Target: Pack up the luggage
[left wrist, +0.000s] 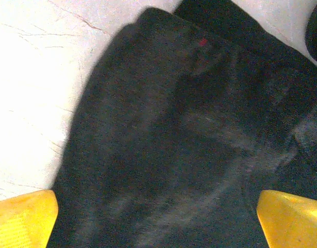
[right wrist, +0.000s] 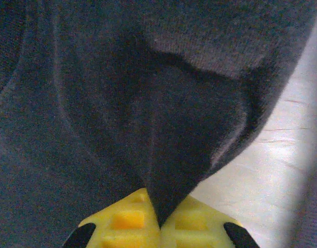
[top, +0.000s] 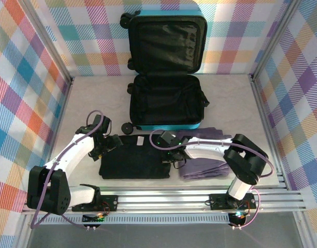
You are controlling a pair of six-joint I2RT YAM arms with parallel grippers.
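Right wrist view shows the right jaws pinched shut on a fold of the black garment, likely to lift it, while the left jaws gape over its opposite edge and the open luggage waits just beyond both.

Bright overhead; wrist views dim — blurry

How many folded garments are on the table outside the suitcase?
2. A black garment lies in front of the suitcase, its right edge pinched by the right gripper; a grey-purple garment lies to its right. The suitcase's dark lining could hide another.
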